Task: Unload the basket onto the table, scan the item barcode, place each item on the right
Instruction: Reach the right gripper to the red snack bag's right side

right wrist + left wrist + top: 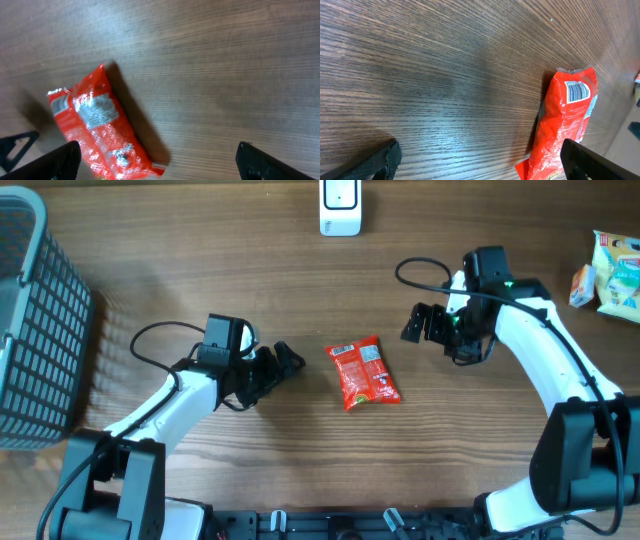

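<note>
A red snack packet [364, 373] lies flat on the wooden table [300, 280] between my two arms, label side up. Its barcode [577, 91] shows in the left wrist view, near the packet's sealed end. My left gripper [275, 370] stands open just left of the packet, nothing between its fingers; the packet [563, 130] lies by the right finger [592, 162]. To the packet's right my right gripper [422, 328] also stands open and empty, and from that wrist the packet [100, 135] lies close to the left finger [52, 162]. A white scanner [340, 206] stands at the table's far edge.
A grey mesh basket [35, 320] fills the left side of the table. More packaged snacks [612, 272] lie at the far right edge. Black cables loop off both arms.
</note>
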Controlling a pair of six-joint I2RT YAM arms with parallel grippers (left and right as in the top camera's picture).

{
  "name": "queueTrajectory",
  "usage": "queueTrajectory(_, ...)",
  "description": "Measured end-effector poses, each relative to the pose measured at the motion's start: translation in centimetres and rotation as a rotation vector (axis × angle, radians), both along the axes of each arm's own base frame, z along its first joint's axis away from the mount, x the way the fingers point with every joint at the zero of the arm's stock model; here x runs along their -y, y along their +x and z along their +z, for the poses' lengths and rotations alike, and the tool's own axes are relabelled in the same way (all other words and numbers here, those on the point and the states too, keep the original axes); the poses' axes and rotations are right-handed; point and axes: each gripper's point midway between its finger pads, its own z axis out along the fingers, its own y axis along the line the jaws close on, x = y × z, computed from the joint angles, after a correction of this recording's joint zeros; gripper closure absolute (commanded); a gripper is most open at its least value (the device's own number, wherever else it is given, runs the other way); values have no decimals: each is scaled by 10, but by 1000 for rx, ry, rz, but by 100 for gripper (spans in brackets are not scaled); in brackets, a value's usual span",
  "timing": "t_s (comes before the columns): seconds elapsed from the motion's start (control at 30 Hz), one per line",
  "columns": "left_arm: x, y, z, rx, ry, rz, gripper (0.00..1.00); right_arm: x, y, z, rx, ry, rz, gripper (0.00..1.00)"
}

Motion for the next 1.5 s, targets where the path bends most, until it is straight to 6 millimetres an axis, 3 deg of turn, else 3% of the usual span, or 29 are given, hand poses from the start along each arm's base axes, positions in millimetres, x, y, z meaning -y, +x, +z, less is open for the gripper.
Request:
queueTrajectory(0.13, -2, -1, 0, -6, 13, 5, 0, -2, 6, 1, 30, 13, 8, 0)
queueTrajectory(0.27, -4, -2, -1, -12, 23, 9, 0, -19, 6, 3, 76, 69, 116, 0)
queueTrajectory(0.53, -5, -2, -1, -14, 27, 10, 0, -56, -31, -21, 68, 182, 326, 0)
queueTrajectory(0.73, -5, -2, -1, -14, 27, 10, 0, -70, -50, -37, 76, 297, 370, 0)
queueTrajectory(0.93, -5, -2, -1, -15, 27, 10, 0, -75, -51, -47, 88, 336, 347, 0)
queueTrajectory(1.03, -4, -2, -1, -15, 27, 10, 0, -82, -49, -46, 84, 388, 333, 5)
queueTrajectory(1.13, -4, -2, -1, -15, 26, 10, 0, -90, -53, -48, 46, 457, 320, 22)
queueTrajectory(1.3, -4, -3, -1, -16, 26, 9, 0, -99, -57, -60, -40, 551, 276, 63)
queueTrajectory(1.43, -4, -3, -1, -19, 26, 9, 0, -100, -58, -68, -78, 558, 247, 89)
queueTrajectory(1.47, -5, -3, -1, -20, 27, 9, 0, -100, -58, -68, -80, 559, 243, 96)
queueTrajectory(1.5, -5, -4, -1, -22, 27, 9, 0, -100, -58, -68, -80, 564, 242, 96)
